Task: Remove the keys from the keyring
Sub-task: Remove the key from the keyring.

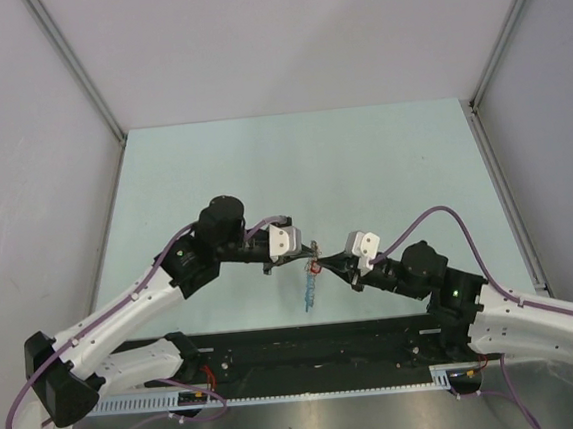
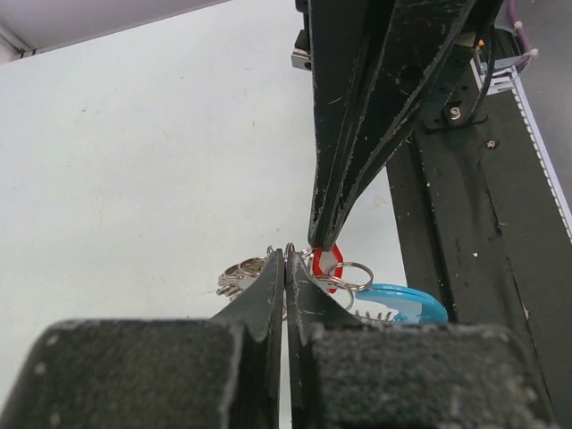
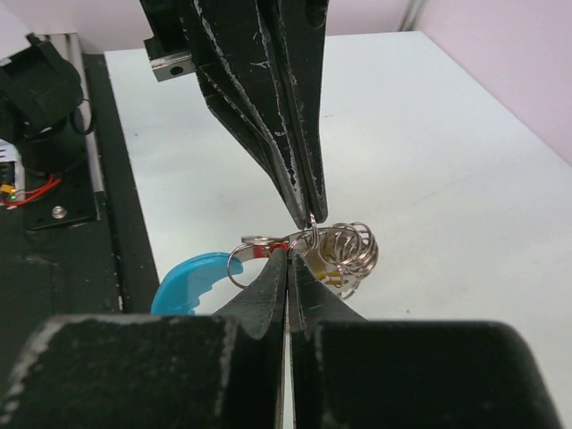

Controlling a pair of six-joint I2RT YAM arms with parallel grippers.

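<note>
I am pressing my left fingers fully together on a wire loop of the keyring, pinching it at their very tips. I am holding my right fingers shut as well, with no gap showing between them, and they are beside the red head of the key. The two pairs of tips are meeting almost nose to nose, just beside each other, over the near part of the bench. The keyring is bunching between them as a cluster of silvery loops, and it is hanging clear of the bench. Its blue arc is trailing from the cluster toward the black base plate. The key is sitting among the loops, its blade hidden from me.
</note>
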